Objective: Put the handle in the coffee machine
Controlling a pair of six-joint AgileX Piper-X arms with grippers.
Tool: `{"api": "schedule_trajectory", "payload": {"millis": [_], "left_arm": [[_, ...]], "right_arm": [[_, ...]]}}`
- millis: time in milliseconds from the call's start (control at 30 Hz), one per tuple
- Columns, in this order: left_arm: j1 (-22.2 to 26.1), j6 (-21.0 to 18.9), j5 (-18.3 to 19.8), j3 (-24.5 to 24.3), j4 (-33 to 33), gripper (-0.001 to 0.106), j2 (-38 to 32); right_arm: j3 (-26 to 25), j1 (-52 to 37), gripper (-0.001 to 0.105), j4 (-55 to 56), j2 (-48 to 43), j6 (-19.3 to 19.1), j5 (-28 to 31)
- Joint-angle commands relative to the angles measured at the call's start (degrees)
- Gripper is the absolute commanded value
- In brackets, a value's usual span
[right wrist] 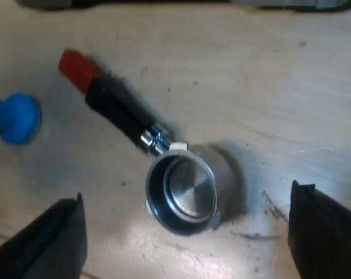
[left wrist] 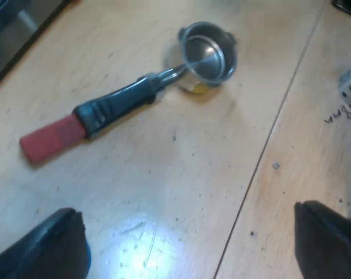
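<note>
Holder [left wrist: 135, 96] lies loose on the wooden table [left wrist: 181, 168], basket mouth up, with the blue tamper [right wrist: 15, 119] near its red end. My worry is the smooth round basket. A pinch there could skid it or swing the handle round, and both arms reaching together might clash. The left gripper [left wrist: 186, 224] hovers over bare table near the holder, and the right gripper [right wrist: 187, 226] hangs straight above the basket. Both gape wide and hold nothing.

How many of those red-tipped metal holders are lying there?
1. The metal holder lies loose on the wooden table, basket opening up, its red end near a blue tamper. Both wrist views seem to show the same one; others may lie out of view.
</note>
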Motion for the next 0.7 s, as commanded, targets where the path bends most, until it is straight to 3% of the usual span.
{"api": "schedule_trajectory", "payload": {"millis": [33, 233, 333, 433, 700], "left_arm": [[-1.5, 0.1, -2.2, -0.7, -1.9, 0.075, -0.3], [-1.6, 0.1, -3.6, -0.7, -4.8, 0.075, -0.3], [-1.6, 0.1, -3.6, -0.7, -4.9, 0.075, -0.3], [-1.6, 0.1, -3.6, -0.7, -4.9, 0.075, -0.3], [-1.6, 0.1, -3.6, -0.7, -4.9, 0.075, -0.3]], "right_arm": [[-1.9, 0.1, 0.072, 0.1, 1.8, 5.5, 2.9], [-4.4, 0.1, 0.072, 1.7, 7.9, 23.8, 1.2], [-5.3, 0.1, 0.072, 4.1, 10.6, 29.0, -2.5], [-5.5, 0.2, 0.072, 5.9, 12.7, 32.4, -5.3], [-7.7, 1.1, 0.072, 7.3, 18.5, 32.7, -5.5]]}}
